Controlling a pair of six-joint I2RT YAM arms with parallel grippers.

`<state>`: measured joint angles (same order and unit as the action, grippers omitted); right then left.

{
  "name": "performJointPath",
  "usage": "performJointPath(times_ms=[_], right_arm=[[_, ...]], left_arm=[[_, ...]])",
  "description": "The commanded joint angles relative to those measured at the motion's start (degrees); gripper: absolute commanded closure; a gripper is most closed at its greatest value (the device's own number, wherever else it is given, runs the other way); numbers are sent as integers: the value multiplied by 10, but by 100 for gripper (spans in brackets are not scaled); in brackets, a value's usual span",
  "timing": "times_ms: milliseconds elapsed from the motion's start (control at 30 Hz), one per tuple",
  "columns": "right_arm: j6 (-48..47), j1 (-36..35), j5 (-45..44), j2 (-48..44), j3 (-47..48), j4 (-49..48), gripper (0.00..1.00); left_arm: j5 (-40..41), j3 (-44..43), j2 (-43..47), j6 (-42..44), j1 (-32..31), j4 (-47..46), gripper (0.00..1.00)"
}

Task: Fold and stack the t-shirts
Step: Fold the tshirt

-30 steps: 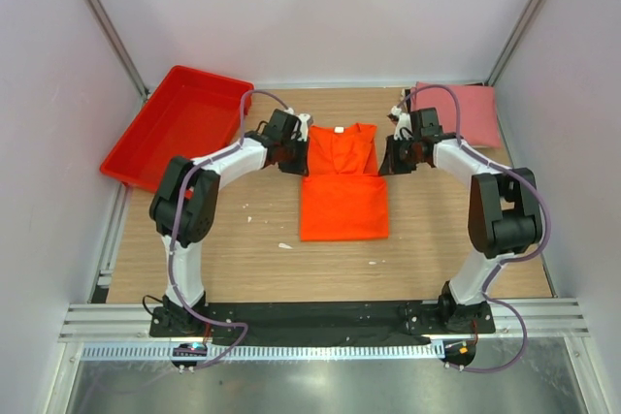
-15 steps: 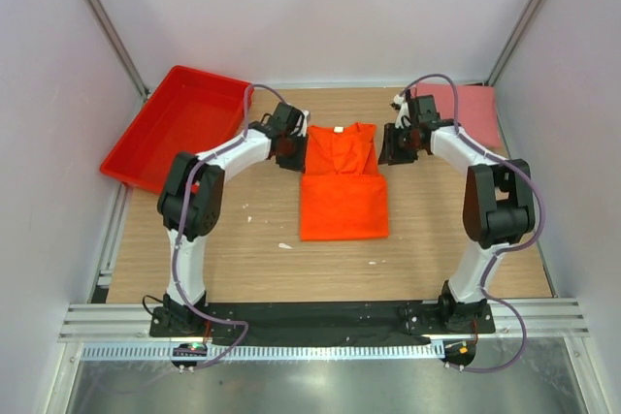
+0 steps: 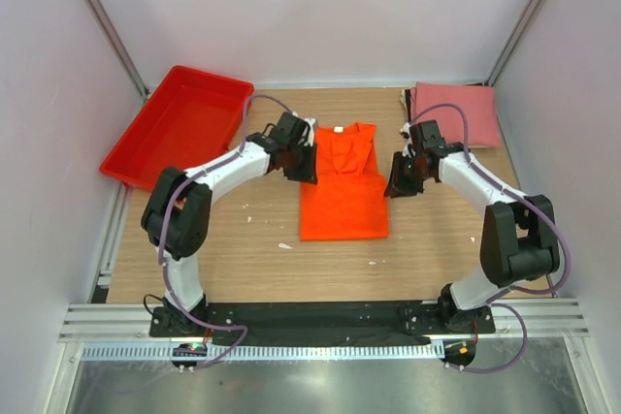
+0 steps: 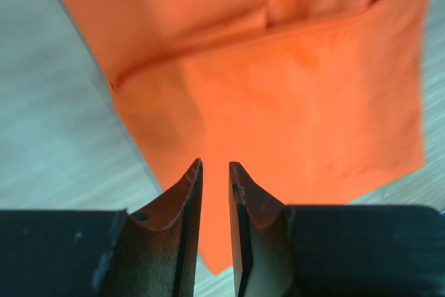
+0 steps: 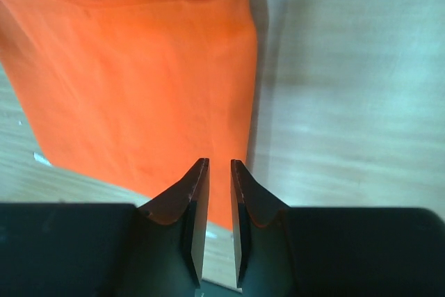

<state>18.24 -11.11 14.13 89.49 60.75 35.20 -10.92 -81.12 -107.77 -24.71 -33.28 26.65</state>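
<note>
**Orange shirt mid-surface, fingers loose at its sides**

The wooden surface (image 3: 437, 249) sits between pale walls. A red tray (image 3: 179, 123) rests at its far-left corner, partly past the left edge. The orange shirt (image 3: 342, 196) lies flat at the middle, nearer the far edge, with a fold line across it. The pink shirt (image 3: 456, 113) lies folded in the far-right corner. The left fingers (image 4: 182, 203) and right fingers (image 5: 189, 199) flank the orange shirt's side edges, slightly parted and gripping nothing.

Matt orange cloth shirt (image 3: 342, 203), pink cloth shirt (image 3: 477, 104), glossy red plastic tray (image 3: 182, 125), wood-grain table (image 3: 437, 239)
</note>
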Motion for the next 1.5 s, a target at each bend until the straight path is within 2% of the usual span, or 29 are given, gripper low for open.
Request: performJointPath(times_ms=[0, 167, 267, 500, 633, 767, 933, 1000, 1133, 1267, 1467], right_arm=[[47, -8, 20, -53, -39, 29, 76], [83, -58, 20, -101, -133, 1, 76], [92, -64, 13, -99, -178, -29, 76], [101, -65, -72, -89, -186, -26, 76], [108, -68, -66, -105, -186, -23, 76], [127, -81, -60, -147, -175, -3, 72], [187, -102, -56, -184, -190, -9, 63], [219, -107, -45, -194, -205, -27, 61], [323, -109, -49, -214, -244, -44, 53], [393, -110, -54, -237, -284, -74, 51], [437, -112, -59, -245, -322, -101, 51]], left_arm=[[-9, 60, 19, -28, -18, -7, 78], [31, 117, 35, -38, -42, -20, 78], [50, 143, 33, -47, -45, -25, 80], [87, 172, 44, -55, -48, -14, 81], [95, 163, 78, -53, -48, 0, 81], [88, 145, 126, -50, -48, 27, 70], [57, 197, 173, -60, -48, 18, 64], [20, 222, 182, -74, -48, -10, 63], [-2, 301, 220, -112, -45, -95, 63], [-21, 387, 255, -177, -31, -185, 56], [-17, 417, 249, -205, -26, -210, 54]])
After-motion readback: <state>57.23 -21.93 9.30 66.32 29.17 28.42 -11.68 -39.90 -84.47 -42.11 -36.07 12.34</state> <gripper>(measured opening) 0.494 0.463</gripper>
